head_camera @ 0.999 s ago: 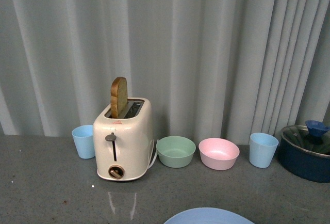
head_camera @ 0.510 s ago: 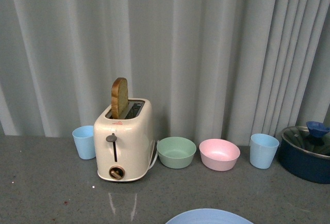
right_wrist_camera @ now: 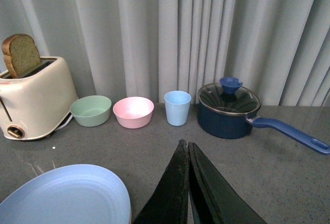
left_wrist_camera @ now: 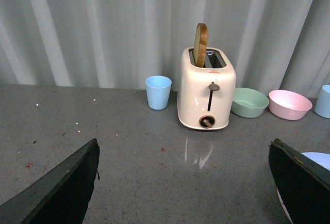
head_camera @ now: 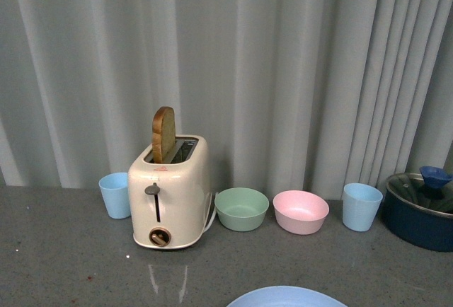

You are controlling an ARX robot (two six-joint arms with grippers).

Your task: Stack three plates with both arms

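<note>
While nothing on the table has moved, the blue plate [right_wrist_camera: 64, 195] waits alone; the left gripper [left_wrist_camera: 183, 182] gapes wide and the right gripper [right_wrist_camera: 188, 182] is pinched closed, empty.

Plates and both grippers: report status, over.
Left gripper open, empty. Right gripper shut, empty. Light blue plate on top, near edge; others unseen. Nothing blocking it.

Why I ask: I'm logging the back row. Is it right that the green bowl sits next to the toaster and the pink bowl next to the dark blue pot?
Not quite. The green bowl is beside the toaster, but a light blue cup stands between the pink bowl and the dark blue pot, as the front view shows.
</note>
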